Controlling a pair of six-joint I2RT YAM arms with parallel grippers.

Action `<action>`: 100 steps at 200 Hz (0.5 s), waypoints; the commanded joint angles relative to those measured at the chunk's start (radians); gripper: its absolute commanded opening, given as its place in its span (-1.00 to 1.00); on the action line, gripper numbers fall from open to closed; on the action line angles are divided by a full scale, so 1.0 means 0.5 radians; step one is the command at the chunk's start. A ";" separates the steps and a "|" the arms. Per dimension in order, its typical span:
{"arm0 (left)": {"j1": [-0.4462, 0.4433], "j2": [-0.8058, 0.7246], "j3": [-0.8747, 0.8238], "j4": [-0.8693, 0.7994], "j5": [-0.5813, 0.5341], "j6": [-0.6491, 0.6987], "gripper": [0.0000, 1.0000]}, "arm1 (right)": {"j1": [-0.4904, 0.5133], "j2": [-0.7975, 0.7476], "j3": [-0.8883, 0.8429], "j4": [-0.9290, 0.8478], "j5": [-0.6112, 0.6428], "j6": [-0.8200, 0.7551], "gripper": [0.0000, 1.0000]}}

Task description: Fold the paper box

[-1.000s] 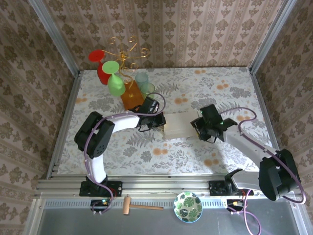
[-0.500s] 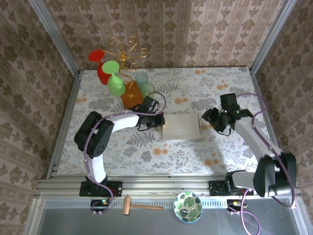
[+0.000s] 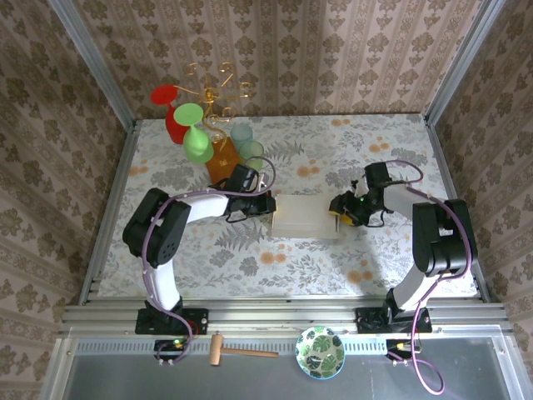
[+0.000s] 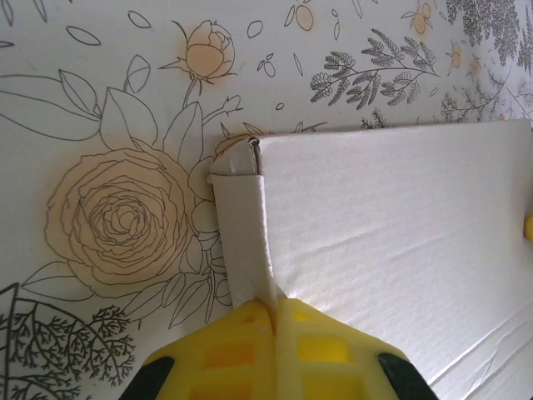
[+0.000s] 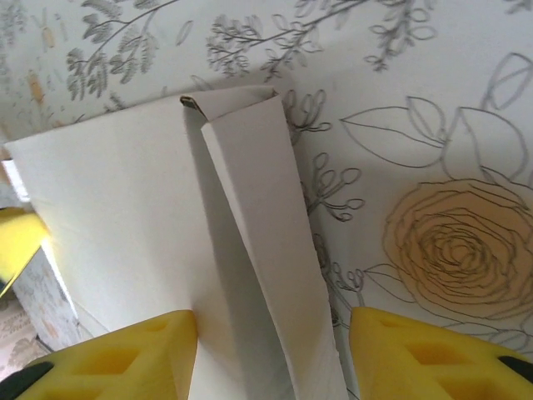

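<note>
The paper box (image 3: 306,215) lies as a shallow cream box on the floral table (image 3: 366,150), near its middle. At the box's left end, my left gripper (image 3: 266,207) is shut, its yellow fingers (image 4: 225,354) pinching the upright left wall of the paper box (image 4: 391,200) by its top edge. My right gripper (image 3: 340,208) is low at the box's right end. It stands open, and its fingers (image 5: 125,358) straddle the leaning right side flap (image 5: 266,208) of the paper box (image 5: 108,217) without closing on it.
A gold wire rack (image 3: 218,96) with red and green glasses (image 3: 197,146) stands at the back left, an orange block (image 3: 225,165) and clear cups (image 3: 246,142) close behind the left gripper. A wooden mallet (image 3: 237,352) and a patterned bowl (image 3: 321,352) lie on the front ledge.
My right gripper drew back to the right from the box's end, then came back low against its right flap. The box and left gripper shifted slightly left.
</note>
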 commanded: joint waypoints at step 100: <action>0.096 0.139 -0.176 -0.210 -0.167 0.085 -1.00 | -0.019 0.018 -0.181 0.501 -0.594 0.162 0.15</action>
